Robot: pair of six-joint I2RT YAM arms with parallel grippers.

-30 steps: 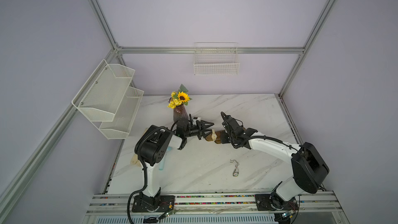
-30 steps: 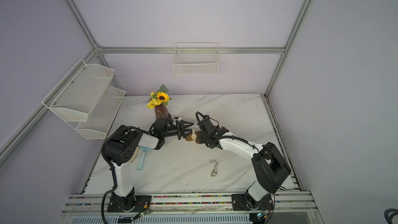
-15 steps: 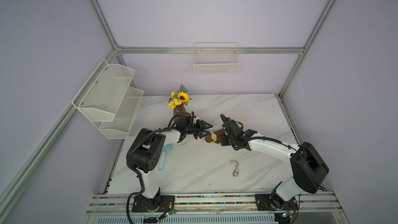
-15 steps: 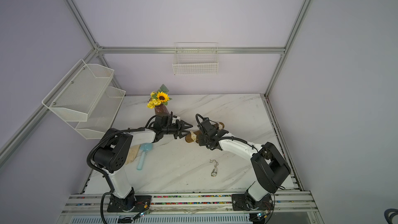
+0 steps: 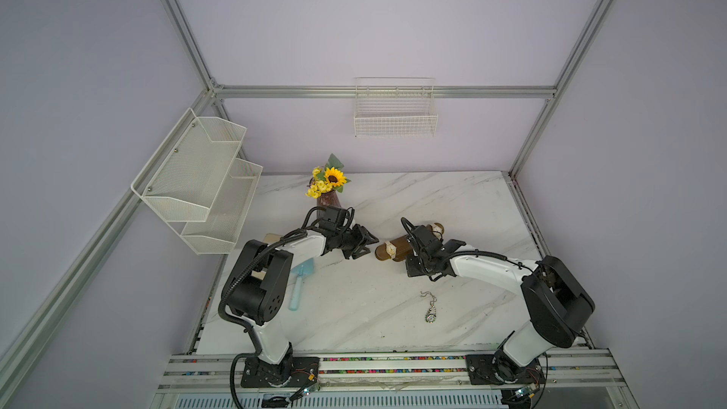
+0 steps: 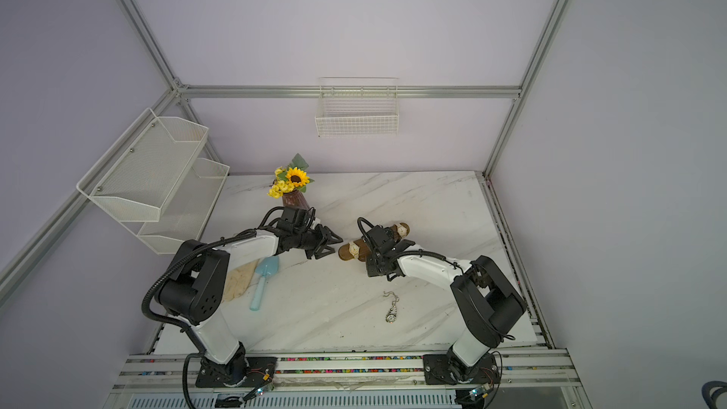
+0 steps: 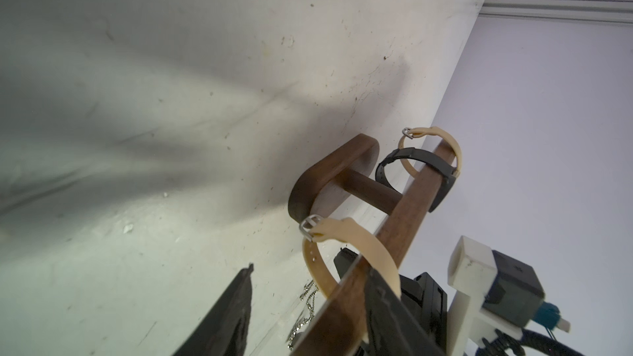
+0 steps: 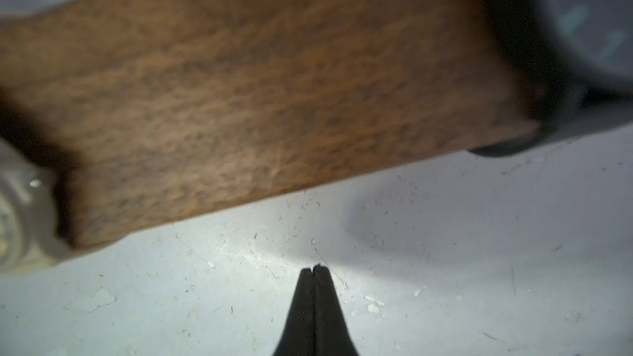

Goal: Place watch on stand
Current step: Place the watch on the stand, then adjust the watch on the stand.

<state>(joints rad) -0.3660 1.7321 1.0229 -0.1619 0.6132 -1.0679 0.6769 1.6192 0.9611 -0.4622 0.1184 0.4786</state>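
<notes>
Holding left gripper [image 5: 369,247] jaws parted, empty, beside the stand [image 5: 402,246], facing the cream watch [image 5: 389,249] strapped on its end. Pressing right gripper [image 8: 314,268] jaws together, empty, beside its bar.

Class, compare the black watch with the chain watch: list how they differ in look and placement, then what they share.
Placement: the black watch is looped around the stand's bar; the chain watch lies flat on the table, apart from the stand.
Look: the black watch has a dark strap; the chain watch has a silvery chain, no strap.
Shared: neither is being held.
</notes>
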